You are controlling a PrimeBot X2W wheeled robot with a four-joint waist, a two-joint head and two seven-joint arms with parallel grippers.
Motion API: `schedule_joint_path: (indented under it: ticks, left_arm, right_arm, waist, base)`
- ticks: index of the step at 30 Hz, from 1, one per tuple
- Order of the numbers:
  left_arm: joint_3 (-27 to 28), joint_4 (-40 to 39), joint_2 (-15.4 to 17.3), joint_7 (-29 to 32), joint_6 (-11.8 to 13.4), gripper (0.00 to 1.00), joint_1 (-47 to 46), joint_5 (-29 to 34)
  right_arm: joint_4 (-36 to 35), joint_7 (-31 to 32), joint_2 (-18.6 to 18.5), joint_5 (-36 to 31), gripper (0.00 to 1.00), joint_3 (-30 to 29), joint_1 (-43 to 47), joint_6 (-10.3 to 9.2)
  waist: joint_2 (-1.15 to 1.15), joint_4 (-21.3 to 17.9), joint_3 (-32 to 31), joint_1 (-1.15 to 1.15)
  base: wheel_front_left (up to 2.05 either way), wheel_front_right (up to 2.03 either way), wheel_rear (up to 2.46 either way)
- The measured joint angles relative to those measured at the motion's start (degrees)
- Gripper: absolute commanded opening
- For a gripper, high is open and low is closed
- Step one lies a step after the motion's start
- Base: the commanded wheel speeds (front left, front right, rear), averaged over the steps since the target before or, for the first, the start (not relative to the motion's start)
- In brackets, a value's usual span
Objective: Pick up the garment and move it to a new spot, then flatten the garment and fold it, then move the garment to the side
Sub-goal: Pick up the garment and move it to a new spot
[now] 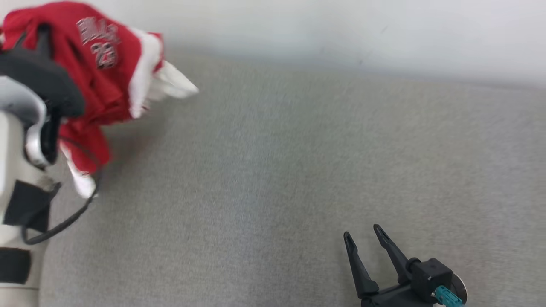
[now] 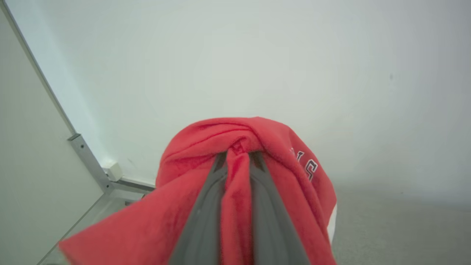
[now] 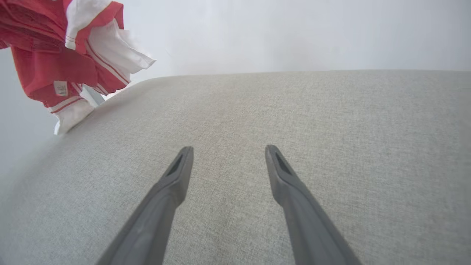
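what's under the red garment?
Grey cloth surface; whether the white hem touches it is unclear. The garment wraps over the tips of the left gripper, jaws closed on it.

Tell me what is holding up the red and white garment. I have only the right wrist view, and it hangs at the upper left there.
Observer: The left gripper. Its wrist view shows the jaws pinched on a fold of the garment.
Operator: Any print on the cloth?
Observer: Yes. The head view shows pale lettering and a number on the red side, too blurred to read.
Operator: How far off is the right gripper?
Observer: In the head view the right gripper sits at the lower right over the grey surface. It is well apart from the garment at the upper left.
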Motion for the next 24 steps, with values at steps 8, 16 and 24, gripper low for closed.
schedule_joint_path:
  ticks: [8,16,24]
  left_arm:
    - [-2.98,-10.45,-5.89,2.83,-2.13,0.00,0.74,-3.04]
    - [-8.82,-19.90,-12.34,3.90,-2.31,0.00,5.65,-3.59]
    - [-14.34,-17.28,-15.47,0.65,-1.41,0.00,16.50,-2.93]
  right_arm:
    - [1.97,-0.91,0.02,0.87,1.00,-0.11,0.70,0.00]
    - [1.91,-0.60,0.04,-0.03,1.00,-1.04,0.25,0.00]
    - [0.92,-0.14,0.01,-0.11,1.00,-1.38,0.70,0.00]
  waist:
    - [0.00,-4.17,-5.70,-0.01]
    - [0.00,-13.60,-8.42,-0.01]
    - [0.00,-22.23,-7.53,0.00]
  base:
    - [0.00,0.00,0.00]
    - [0.00,0.00,0.00]
    - [0.00,0.00,0.00]
